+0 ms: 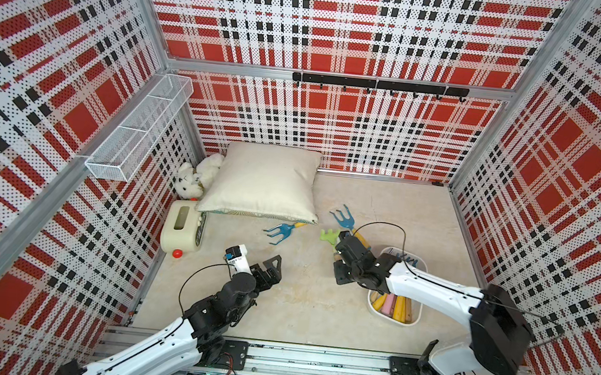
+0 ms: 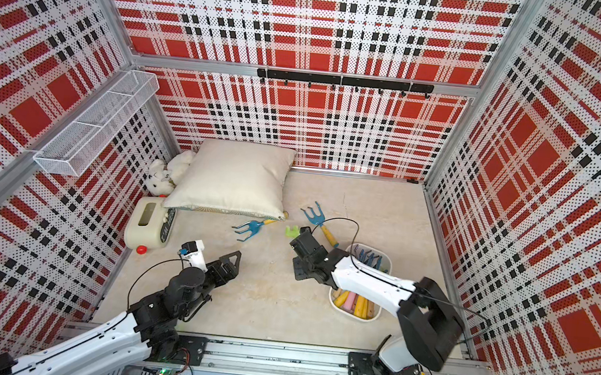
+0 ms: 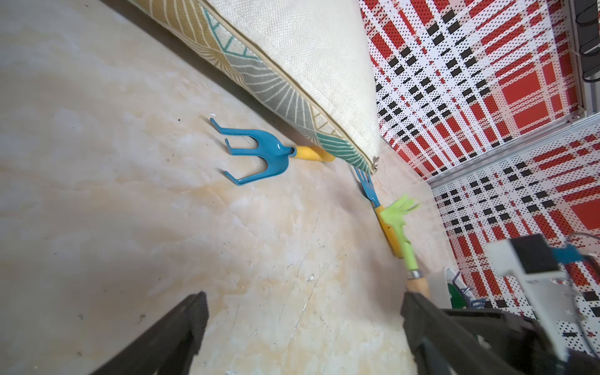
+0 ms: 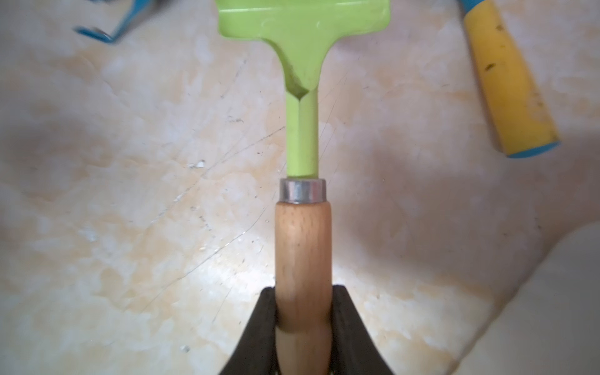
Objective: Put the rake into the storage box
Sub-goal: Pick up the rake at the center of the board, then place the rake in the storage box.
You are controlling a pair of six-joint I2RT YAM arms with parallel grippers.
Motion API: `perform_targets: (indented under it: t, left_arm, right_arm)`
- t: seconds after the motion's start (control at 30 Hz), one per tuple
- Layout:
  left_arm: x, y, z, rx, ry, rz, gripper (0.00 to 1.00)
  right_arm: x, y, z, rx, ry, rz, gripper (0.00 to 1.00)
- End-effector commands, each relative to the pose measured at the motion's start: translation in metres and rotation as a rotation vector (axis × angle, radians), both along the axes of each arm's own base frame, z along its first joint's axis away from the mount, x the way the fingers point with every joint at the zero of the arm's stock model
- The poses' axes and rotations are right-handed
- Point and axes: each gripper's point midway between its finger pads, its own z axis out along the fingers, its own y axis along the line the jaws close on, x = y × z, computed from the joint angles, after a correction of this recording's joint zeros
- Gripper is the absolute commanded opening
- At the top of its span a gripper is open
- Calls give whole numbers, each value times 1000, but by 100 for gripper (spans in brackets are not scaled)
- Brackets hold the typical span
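Observation:
The rake (image 4: 302,136) has a lime-green head, a metal collar and a wooden handle. My right gripper (image 4: 303,311) is shut on that handle, black jaws pressed to both sides. In both top views the green head (image 1: 329,236) (image 2: 291,231) sticks out past the right gripper (image 1: 340,256), left of the storage box (image 1: 393,322) (image 2: 353,317). The box is a white tub with several tools in it, partly hidden under the right arm. My left gripper (image 3: 303,302) (image 1: 270,269) is open over bare floor, nothing between its jaws. The left wrist view also shows the rake (image 3: 397,211).
Two blue hand forks with yellow handles lie on the floor: one (image 1: 281,232) has its handle under the cream pillow (image 1: 265,181), the other (image 1: 345,219) is behind the right gripper. A cream box with a red knob (image 1: 182,231), a plush toy (image 1: 195,179) and a wire basket (image 1: 137,129) stand left.

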Motion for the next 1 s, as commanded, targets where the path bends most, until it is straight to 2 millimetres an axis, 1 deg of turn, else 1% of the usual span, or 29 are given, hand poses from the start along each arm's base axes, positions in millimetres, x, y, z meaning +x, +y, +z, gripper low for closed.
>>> perform_targets:
  t: [0.0, 0.07, 0.2, 0.3, 0.4, 0.5, 0.63, 0.77, 0.8, 0.83, 0.9, 0.93, 0.97]
  left_arm:
    - [1, 2, -2, 15, -1, 1, 100]
    - [2, 0, -2, 16, 0, -4, 100]
    - [3, -3, -3, 23, 5, -11, 100]
    - [4, -5, -2, 21, 4, -16, 100]
    - [5, -6, -1, 18, 2, -20, 100]
    - [5, -8, -1, 18, 3, -23, 100]
    - [5, -10, -1, 19, 6, -29, 100]
    - [5, -10, 1, 13, 1, -28, 100]
    - [5, -9, 1, 11, 0, -28, 100]
    - [5, -9, 0, 11, 1, -27, 100]
    - [4, -9, 1, 9, 0, -27, 100]
    - [4, -9, 0, 10, 1, -28, 100]
    - [4, -9, 0, 11, 2, -27, 100]
  right_arm:
    - [-8, -18, 25, 113, -33, -114, 0]
    - [-12, -43, 31, 107, -58, -209, 0]
    - [-28, -95, 29, 91, -60, -388, 0]
    - [-41, -119, 23, 119, -43, -475, 0]
    - [-52, -129, 18, 190, -37, -517, 0]
    - [-56, -132, 11, 248, -24, -538, 0]
    - [-57, -137, 1, 255, -1, -564, 0]
    - [-56, -138, -3, 246, 5, -577, 0]
    - [-56, -138, -3, 247, 3, -579, 7]
    - [-55, -138, -4, 247, 4, -579, 16]
    - [-55, -138, -4, 243, 3, -580, 48]
    - [-55, -138, -3, 243, 3, -577, 55]
    - [-54, -138, -1, 245, -1, -574, 63]
